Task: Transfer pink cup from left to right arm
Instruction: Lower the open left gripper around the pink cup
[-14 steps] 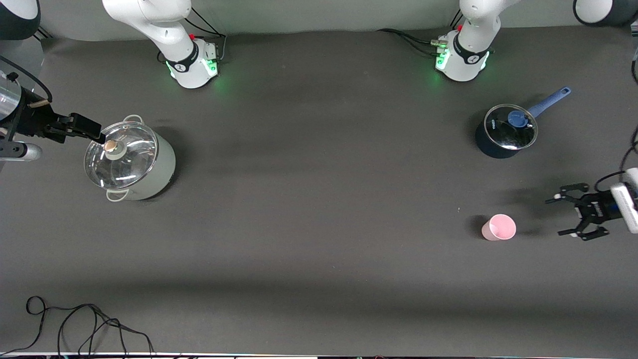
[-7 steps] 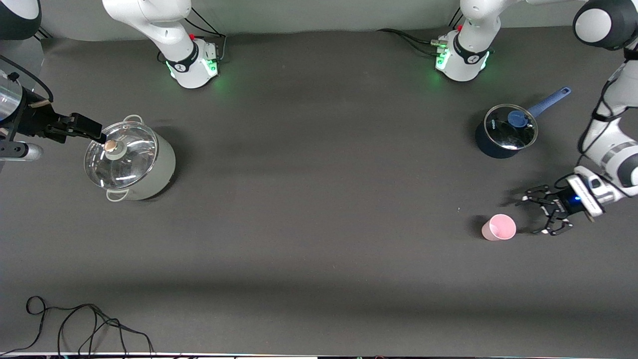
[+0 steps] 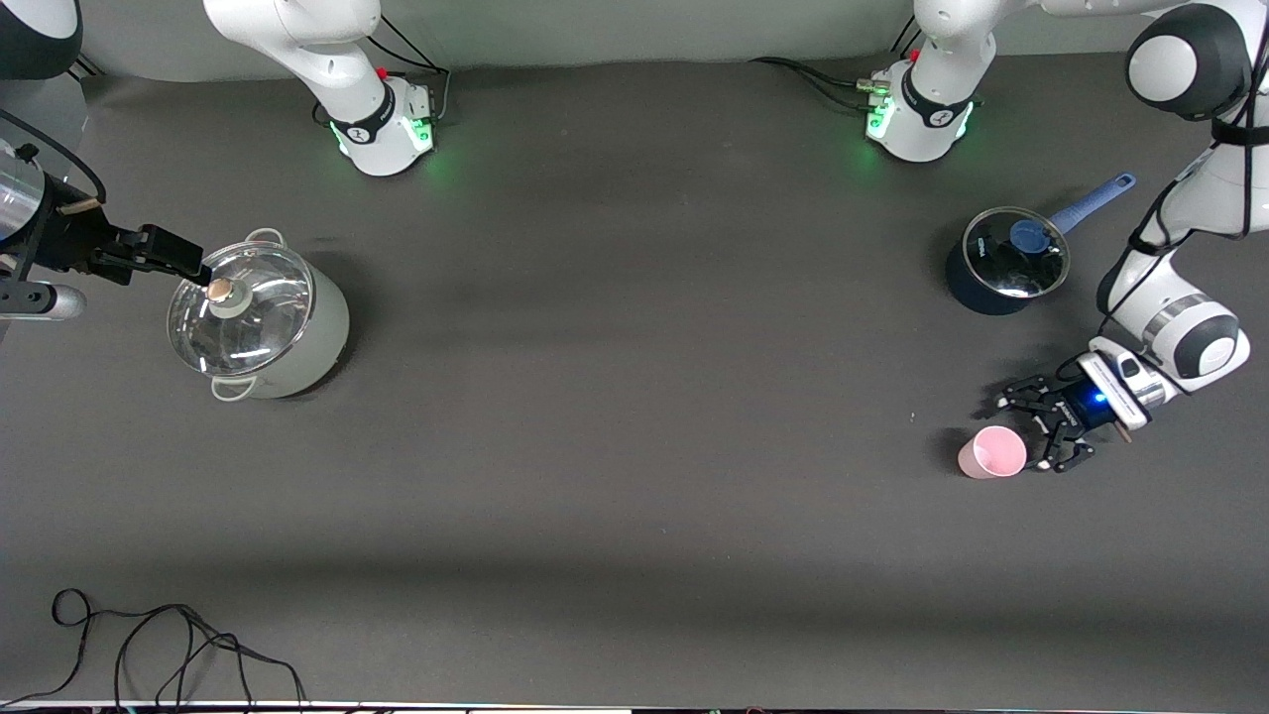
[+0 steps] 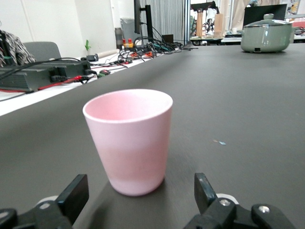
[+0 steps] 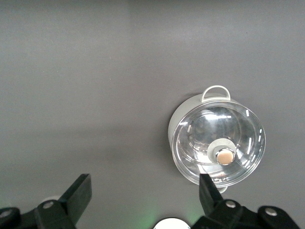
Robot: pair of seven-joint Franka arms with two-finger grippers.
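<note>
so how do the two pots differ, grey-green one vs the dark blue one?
The grey-green pot, at the right arm's end of the table, is clearly larger than the dark blue pot at the left arm's end. The grey-green pot has two small loop handles; the dark blue pot has one long blue handle. The grey-green pot's lid knob is pale, the dark blue pot's knob blue. Both stand upright with glass lids on.

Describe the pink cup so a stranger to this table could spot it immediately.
Start at the dark table and go to the left arm's end, where a dark blue lidded saucepan with a blue handle stands. Nearer the front camera than that pan stands a small pale-pink tapered plastic cup, upright, handleless, with the open left gripper beside it. It is the only pink, lidless vessel.
</note>
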